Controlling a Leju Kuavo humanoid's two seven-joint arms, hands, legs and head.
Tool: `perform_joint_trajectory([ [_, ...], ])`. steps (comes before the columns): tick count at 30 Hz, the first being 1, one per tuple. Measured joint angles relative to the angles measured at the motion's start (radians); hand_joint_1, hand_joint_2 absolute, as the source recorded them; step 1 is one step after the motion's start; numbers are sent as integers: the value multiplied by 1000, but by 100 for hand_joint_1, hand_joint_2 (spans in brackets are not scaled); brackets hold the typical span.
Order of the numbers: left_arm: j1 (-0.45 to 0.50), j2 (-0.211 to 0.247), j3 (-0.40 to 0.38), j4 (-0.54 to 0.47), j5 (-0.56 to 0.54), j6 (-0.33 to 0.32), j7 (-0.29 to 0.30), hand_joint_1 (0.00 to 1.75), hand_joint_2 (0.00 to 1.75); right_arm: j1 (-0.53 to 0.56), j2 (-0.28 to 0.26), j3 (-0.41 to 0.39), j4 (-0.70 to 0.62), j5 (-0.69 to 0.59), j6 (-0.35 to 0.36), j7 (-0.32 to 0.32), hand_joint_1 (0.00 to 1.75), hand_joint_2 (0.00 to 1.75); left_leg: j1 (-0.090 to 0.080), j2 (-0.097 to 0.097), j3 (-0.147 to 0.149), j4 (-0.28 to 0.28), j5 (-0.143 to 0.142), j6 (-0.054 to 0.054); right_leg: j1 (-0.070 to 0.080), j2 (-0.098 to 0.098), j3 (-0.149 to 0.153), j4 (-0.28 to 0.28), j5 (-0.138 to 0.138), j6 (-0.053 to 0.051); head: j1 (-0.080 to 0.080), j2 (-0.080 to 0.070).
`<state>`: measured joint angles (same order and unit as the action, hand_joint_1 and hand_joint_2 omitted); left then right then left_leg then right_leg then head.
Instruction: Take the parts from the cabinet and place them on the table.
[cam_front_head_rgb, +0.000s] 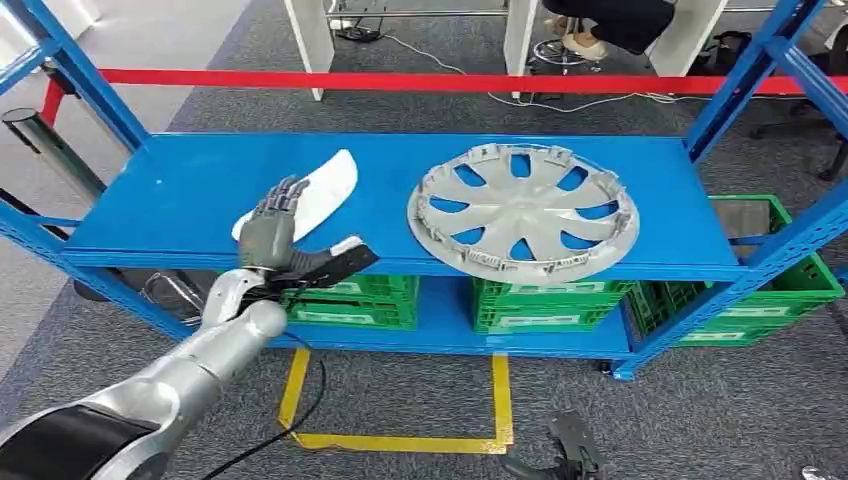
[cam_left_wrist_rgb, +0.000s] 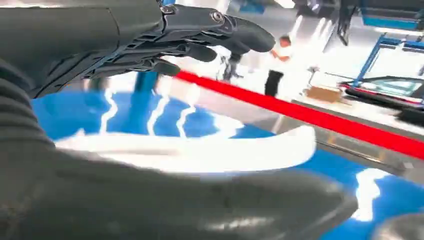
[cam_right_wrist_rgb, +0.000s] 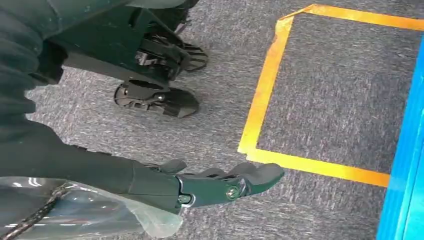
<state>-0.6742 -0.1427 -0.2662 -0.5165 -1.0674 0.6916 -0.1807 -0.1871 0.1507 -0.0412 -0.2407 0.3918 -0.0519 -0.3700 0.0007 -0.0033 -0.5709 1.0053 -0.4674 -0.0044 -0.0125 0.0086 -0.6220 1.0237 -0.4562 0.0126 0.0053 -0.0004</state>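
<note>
Parts on the blue metal shelf (cam_front_head_rgb: 180, 190) number two: one curved white plastic panel (cam_front_head_rgb: 325, 187) towards the left and one round silver multi-spoke wheel cover (cam_front_head_rgb: 522, 209) towards the right, lying flat and well apart from each other. Under that shelf, on a lower blue level, stand two stacks of green plastic crates (cam_front_head_rgb: 530, 305) side by side, and more green crates sit at the right-hand post and past it; their contents cannot be made out. A red barrier tape (cam_front_head_rgb: 400, 81) runs across behind the rack, and a yellow tape square (cam_front_head_rgb: 400, 440) marks the grey carpet in front.

The silver left arm reaches up to the shelf's front edge, and the left hand (cam_front_head_rgb: 272, 228) lies over the near end of the white panel, fingers (cam_left_wrist_rgb: 240, 35) stretched out and apart above it. In the left wrist view the thumb is below the panel and the fingers above, without closing on it.

The right hand (cam_right_wrist_rgb: 220, 185) hangs low over the carpet beside the yellow tape, fingers loosely extended, holding nothing.
</note>
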Motion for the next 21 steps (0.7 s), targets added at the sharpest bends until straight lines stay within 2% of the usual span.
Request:
perform_joint_trajectory([
  [6,-3,25,-65,0,-369,1,185,0,175,2,0,-12,0,9,0,-2,0,175,-1,0,-1,3,-1,1,-1,0,0,0,0,1,0,0],
  [8,-4,29,-86,4,-443,1,221,0,175,2,0,-13,0,13,1,-2,0,175,-1,0,-1,3,-1,1,-1,0,0,0,0,1,0,0],
  [13,-6,34,-127,24,-494,-12,246,0,175,2,0,-13,0,14,3,-1,0,175,-1,0,-1,3,-1,1,-1,0,0,0,1,1,0,0],
  [21,-11,42,-172,47,-500,-39,275,0,175,2,0,-13,0,14,3,-2,0,175,-1,0,-1,3,-1,1,-1,0,0,0,1,1,0,0],
])
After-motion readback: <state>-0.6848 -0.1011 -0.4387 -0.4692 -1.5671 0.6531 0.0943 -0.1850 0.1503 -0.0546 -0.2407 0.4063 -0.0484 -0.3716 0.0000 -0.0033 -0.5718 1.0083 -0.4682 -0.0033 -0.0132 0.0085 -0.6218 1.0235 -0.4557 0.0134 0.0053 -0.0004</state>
